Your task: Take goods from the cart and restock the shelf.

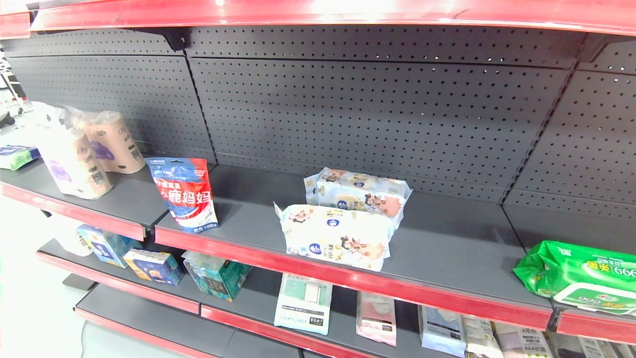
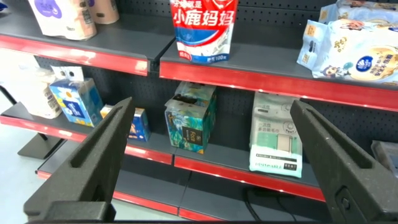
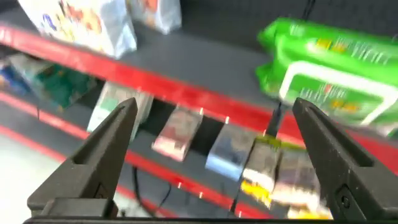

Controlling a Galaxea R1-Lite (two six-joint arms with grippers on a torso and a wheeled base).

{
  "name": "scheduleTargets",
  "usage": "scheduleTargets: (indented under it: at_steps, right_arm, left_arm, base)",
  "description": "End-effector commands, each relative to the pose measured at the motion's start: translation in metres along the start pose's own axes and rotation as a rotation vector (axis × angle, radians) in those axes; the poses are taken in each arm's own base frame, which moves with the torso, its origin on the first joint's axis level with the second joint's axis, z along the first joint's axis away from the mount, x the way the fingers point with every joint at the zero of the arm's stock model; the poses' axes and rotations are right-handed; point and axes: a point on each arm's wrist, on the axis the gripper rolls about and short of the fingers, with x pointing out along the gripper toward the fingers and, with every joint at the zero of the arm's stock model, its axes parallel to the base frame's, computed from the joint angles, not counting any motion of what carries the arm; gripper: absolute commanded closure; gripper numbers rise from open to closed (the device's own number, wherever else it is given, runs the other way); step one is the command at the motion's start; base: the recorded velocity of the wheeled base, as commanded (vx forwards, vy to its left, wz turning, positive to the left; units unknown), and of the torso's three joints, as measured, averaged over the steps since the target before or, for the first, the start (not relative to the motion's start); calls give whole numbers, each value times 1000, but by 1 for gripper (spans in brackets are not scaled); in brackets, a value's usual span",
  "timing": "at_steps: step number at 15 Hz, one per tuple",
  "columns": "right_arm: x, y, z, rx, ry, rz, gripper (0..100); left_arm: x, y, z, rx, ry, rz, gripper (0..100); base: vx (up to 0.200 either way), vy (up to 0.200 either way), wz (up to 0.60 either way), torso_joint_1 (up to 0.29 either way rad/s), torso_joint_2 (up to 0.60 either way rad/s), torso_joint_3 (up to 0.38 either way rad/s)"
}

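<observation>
Both hands empty here: my left pincer [image 2: 211, 102] gapes wide with nothing in it, and my right pincer [image 3: 214, 102] is spread just as wide, also holding nothing. The shelf [image 1: 447, 258] I'm meant to fill is right in front of me. My marker is the white wipes pack [image 1: 335, 236] lying at its front lip, with a second pack [image 1: 360, 191] touching it from behind. To that pack's left stands the red-and-blue pouch [image 1: 185, 194], upright and, I'd judge, easy to tip. Well off to its right the green wipes pack [image 1: 581, 273] sits right at the red edge, near my right pincer. That's my worry: with the jaws this far apart, a careless swing could catch the green pack and drag it off the lip, or bump the white pack forward. Below and left of the white pack, on the next tier down, the teal box [image 2: 189, 121] faces my left pincer, and a finger could knock it askew. I'd say draw both arms straight back before turning for stock.
</observation>
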Motion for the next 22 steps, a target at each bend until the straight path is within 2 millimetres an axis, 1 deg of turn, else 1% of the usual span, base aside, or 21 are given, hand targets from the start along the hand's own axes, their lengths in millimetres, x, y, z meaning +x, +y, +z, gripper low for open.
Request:
scheduleTargets:
  at_steps: [1, 2, 3, 4, 5, 6, 9, 12, 15, 20, 22]
  right_arm:
    - [2, 0, 1, 13, 24, -8, 0]
    - [3, 1, 1, 25, 36, -91, 0]
    - [3, 1, 1, 27, 37, -109, 0]
    - [1, 2, 0, 36, 18, -174, 0]
    - [-1, 3, -1, 46, -13, -182, 0]
    - [-1, 3, -1, 48, -15, -179, 0]
    - [-2, 2, -1, 39, -35, -94, 0]
    - [-7, 3, -3, 43, -102, -118, 0]
    - [-7, 3, -2, 14, -101, -131, 0]
    - [-7, 3, -3, 39, -100, -130, 0]
    - [-7, 3, -3, 41, -100, -130, 0]
  left_arm:
    - [0, 0, 0, 2, 0, 1, 0]
    - [0, 0, 0, 2, 0, 1, 0]
    - [0, 0, 0, 2, 0, 1, 0]
    - [0, 0, 0, 2, 0, 1, 0]
    - [0, 0, 0, 2, 1, 1, 0]
    - [0, 0, 0, 2, 0, 1, 0]
    - [0, 0, 0, 2, 1, 1, 0]
    - [0, 0, 0, 1, 0, 1, 0]
    - [0, 0, 0, 1, 0, 1, 0]
    - [0, 0, 0, 1, 1, 1, 0]
    - [0, 0, 0, 1, 1, 1, 0]
  base:
    - [0, 0, 0, 0, 0, 0]
    - [0, 0, 0, 0, 0, 0]
    - [0, 0, 0, 0, 0, 0]
    - [0, 0, 0, 0, 0, 0]
    - [0, 0, 0, 0, 0, 0]
    - [0, 0, 0, 0, 0, 0]
    - [0, 0, 0, 0, 0, 0]
    - [0, 0, 0, 0, 0, 0]
    - [0, 0, 0, 0, 0, 0]
    - [0, 0, 0, 0, 0, 0]
    - [0, 0, -600, 0, 5, 2]
